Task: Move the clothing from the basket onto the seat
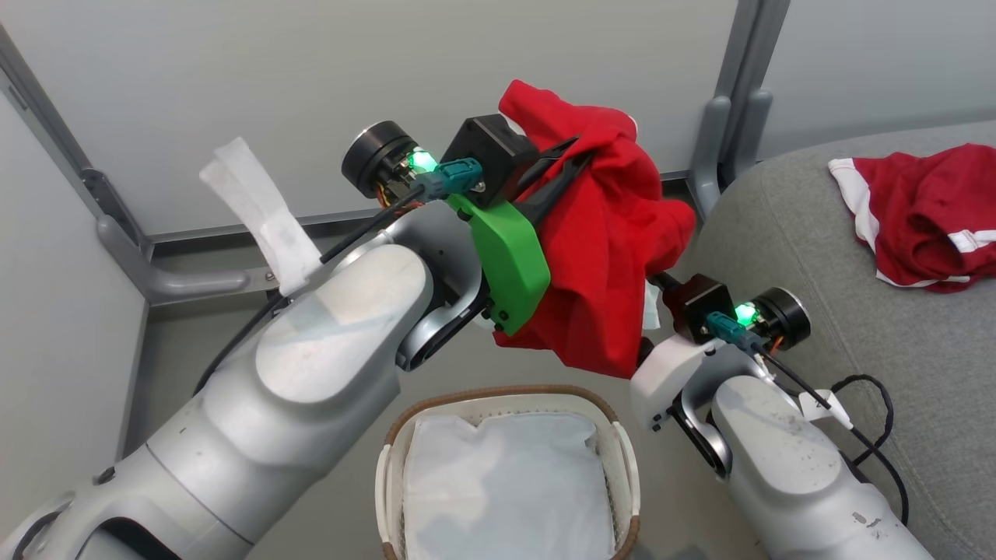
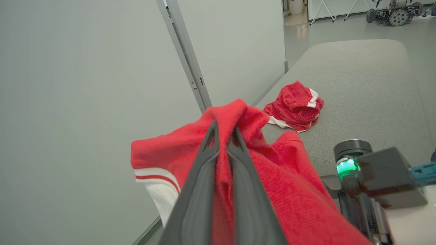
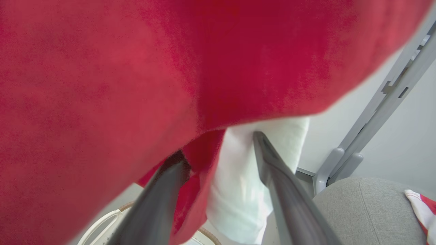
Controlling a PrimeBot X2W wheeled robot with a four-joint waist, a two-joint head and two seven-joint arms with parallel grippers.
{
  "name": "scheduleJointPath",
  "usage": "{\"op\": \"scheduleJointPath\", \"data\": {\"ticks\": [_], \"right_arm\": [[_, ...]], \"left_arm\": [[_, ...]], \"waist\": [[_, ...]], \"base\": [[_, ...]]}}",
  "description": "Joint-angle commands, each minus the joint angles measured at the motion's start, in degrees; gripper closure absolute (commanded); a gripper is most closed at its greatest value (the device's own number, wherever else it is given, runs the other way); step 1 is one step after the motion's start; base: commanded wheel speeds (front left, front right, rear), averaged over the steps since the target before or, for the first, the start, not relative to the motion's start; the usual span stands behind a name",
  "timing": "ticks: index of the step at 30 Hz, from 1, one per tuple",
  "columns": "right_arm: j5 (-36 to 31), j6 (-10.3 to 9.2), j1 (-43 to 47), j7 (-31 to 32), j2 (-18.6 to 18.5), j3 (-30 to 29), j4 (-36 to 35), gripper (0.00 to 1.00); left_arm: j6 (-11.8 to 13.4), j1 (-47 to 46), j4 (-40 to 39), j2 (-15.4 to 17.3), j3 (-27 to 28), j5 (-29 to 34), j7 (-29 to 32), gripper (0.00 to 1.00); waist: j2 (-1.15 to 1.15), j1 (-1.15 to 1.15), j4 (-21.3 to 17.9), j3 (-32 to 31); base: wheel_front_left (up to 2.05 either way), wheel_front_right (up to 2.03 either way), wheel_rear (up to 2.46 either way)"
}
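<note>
Head view: the left claw is up at mid-scene. Its two dark fingers are closed on a red garment, which hangs from them in a bunch, clear above the basket. The basket stands on the floor near the robot, between the two forearms, and holds a white liner sheet. The right arm's wrist sits just below the garment's right edge, with its fingers hidden behind the cloth. To the right lies the grey seat. A second red garment with white trim lies crumpled on it, well apart from the held one. A pale wall panel closes the far side.

Left wrist view: the two fingers press together with a fold of the red garment pinched between them. A white band with a red stripe shows at the garment's left edge. Beyond it, the second red garment rests on the seat near the edge by the wall panel, and a gathered band is visible along its top.

Right wrist view: the right claw stands open, its fingers spread. A red fold and a white panel of the held garment hang between them. The left finger's tip is against the red cloth, but I cannot tell whether it presses it. The basket's rim shows at the bottom and the seat at the lower right.
</note>
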Motion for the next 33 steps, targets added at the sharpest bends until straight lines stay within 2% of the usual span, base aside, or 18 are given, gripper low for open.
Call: {"op": "scheduleJointPath", "data": {"ticks": [1,12,13,14,15,16,17,27,33], "right_arm": [[0.1,-0.08,-0.8,-0.3,-0.3,0.1,0.5,1.0],[0.9,-0.08,-0.2,-0.3,-0.3,-2.2,-2.6,1.0],[1.1,-0.08,0.1,-0.3,-0.3,-2.5,-3.3,1.0],[1.3,-0.08,0.2,-0.3,-0.3,-2.8,-3.8,1.0],[1.5,-0.08,0.4,-0.3,-0.3,-3.1,-4.5,1.0],[1.5,-0.08,0.5,-0.3,-0.3,-3.3,-5.0,1.0],[1.5,-0.08,0.5,-0.3,-0.3,-3.5,-5.6,1.0],[-0.7,-0.08,0.2,-0.3,-0.3,-7.4,-9.7,1.0],[-3.7,-0.08,2.2,-0.3,-0.3,-12.6,-12.0,1.0]], "left_arm": [[0.0,0.7,0.0,0.7,0.3,-0.4,-0.3,1.0],[1.3,4.7,4.7,5.5,2.9,-3.2,-2.2,1.0],[1.3,5.2,5.3,6.0,3.1,-3.5,-2.6,0.73],[1.3,5.7,5.8,6.3,3.2,-3.6,-3.0,0.59],[1.3,6.3,6.5,6.4,3.3,-3.8,-3.6,0.28],[1.3,6.8,6.9,6.5,3.4,-3.9,-4.0,0.05],[1.3,7.4,7.3,6.6,3.5,-4.2,-4.6,0.0],[1.1,13.9,9.4,5.5,3.1,-4.9,-12.1,0.0],[1.9,18.7,8.8,3.7,2.6,-4.2,-16.7,0.0]], "waist": [[0.0,0.0,0.0,0.2],[0.0,0.0,-1.3,1.0],[0.0,0.0,-1.5,1.0],[0.0,0.0,-1.6,1.0],[0.0,0.0,-1.8,1.1],[0.0,0.0,-1.9,1.1],[0.0,0.0,-2.0,1.2],[0.0,0.0,-2.8,2.0],[0.0,0.0,-3.8,2.5]], "base": [[0.0,0.0,0.0],[0.0,0.0,0.0],[0.0,0.0,0.0],[0.0,0.0,0.0],[0.0,0.0,0.0],[0.0,0.0,0.0],[0.0,0.0,0.0],[0.0,0.0,0.0],[0.0,0.0,0.0]]}}
